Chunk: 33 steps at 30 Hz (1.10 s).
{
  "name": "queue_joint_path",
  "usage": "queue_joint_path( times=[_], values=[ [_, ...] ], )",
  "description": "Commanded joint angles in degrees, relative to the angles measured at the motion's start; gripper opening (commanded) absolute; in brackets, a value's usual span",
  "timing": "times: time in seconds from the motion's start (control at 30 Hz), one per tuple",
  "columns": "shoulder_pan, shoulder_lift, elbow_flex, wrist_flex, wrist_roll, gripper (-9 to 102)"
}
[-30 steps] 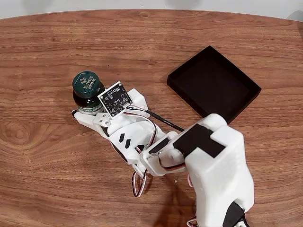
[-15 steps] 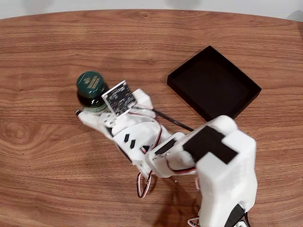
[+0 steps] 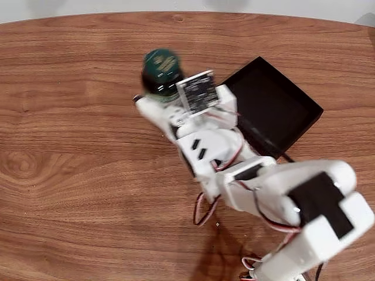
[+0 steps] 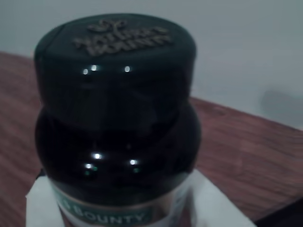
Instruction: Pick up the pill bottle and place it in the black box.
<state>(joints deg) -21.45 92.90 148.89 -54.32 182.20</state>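
White arm stretched up-left in the fixed view, fingers clamped on the bottle.

A dark green cap with pale lettering is seen on the bottle, above near-black glossy glass and a white label banded in green. The box at three o'clock is matte black. The tabletop is reddish-brown woodgrain. The claw is white, with black patches on the arm.
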Motion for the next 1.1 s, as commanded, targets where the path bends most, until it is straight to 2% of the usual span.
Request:
queue_joint_path(
  times=[0.0,0.43,0.7,1.07],
  values=[
    [5.7,11.1,0.9,0.4,-3.3,12],
    [19.9,14.2,4.0,2.7,-9.5,12],
    [24.3,10.5,1.5,3.9,-11.8,11],
    [25.2,-8.0,-6.9,-8.7,-10.5,11]
  ],
)
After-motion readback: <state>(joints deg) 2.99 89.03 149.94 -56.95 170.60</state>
